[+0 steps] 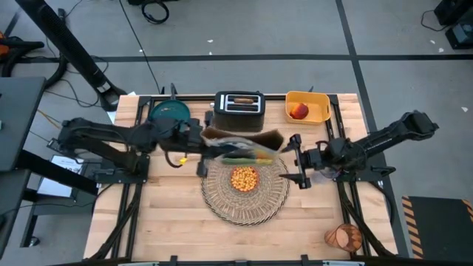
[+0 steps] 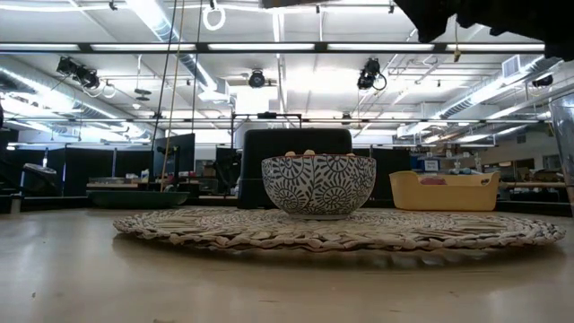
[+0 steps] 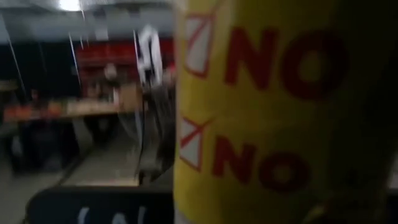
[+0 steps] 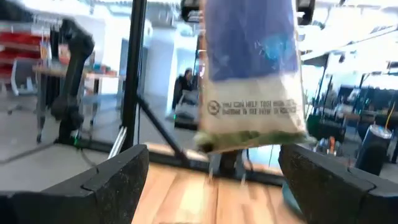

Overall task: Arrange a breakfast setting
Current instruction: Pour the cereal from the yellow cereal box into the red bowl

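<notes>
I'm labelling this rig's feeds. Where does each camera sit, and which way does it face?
High view: above the table, looking straight down; both arms show.
Low view: at tabletop height, looking level across placemat and bowl; a dark arm part at top.
Left wrist view: on the left arm, filled by the yellow package it holds.
Right wrist view: looks past the open right end effector at that package.
High and low share the bowl on the placemat.

Round woven straw placemat lying flat at table centre, bearing an upright blue-patterned cereal bowl filled with cereal. Dark teal plate at the far left; red fruit far right.
</notes>
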Controlling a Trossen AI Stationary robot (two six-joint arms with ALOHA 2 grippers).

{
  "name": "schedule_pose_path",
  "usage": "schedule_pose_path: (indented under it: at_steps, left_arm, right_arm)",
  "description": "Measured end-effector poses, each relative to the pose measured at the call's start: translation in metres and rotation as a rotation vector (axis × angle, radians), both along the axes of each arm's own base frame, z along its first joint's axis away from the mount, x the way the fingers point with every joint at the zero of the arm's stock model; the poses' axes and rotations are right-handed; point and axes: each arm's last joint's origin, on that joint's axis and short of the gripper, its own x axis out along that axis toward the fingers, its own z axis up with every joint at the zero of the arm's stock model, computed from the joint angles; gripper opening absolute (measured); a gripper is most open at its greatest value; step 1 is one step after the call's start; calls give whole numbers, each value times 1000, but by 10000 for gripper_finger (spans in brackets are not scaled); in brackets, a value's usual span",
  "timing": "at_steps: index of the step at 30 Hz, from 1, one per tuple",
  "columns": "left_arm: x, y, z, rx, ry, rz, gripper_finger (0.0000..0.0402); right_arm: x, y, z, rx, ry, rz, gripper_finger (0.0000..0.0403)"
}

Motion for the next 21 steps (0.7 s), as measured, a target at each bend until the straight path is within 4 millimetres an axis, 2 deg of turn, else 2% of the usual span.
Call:
schedule_pose_path:
  at_steps: [3, 8, 16, 21]
  left_arm:
    - [-12, -4, -6, -5, 133, -16, 56]
    - [-17, -22, -21, 54, 276, -75, 56]
    - [-8, -52, -37, 97, 324, -199, 56]
    - [-16, -64, -72, 102, 362, -260, 56]
  right_arm:
    - [-1, 7, -1, -1, 7, 4, 357]
    - [-4, 15, -1, -24, 3, -26, 349]
    - [-7, 21, 1, -51, -15, -72, 348]
    - [-10, 25, 4, -41, -40, -74, 348]
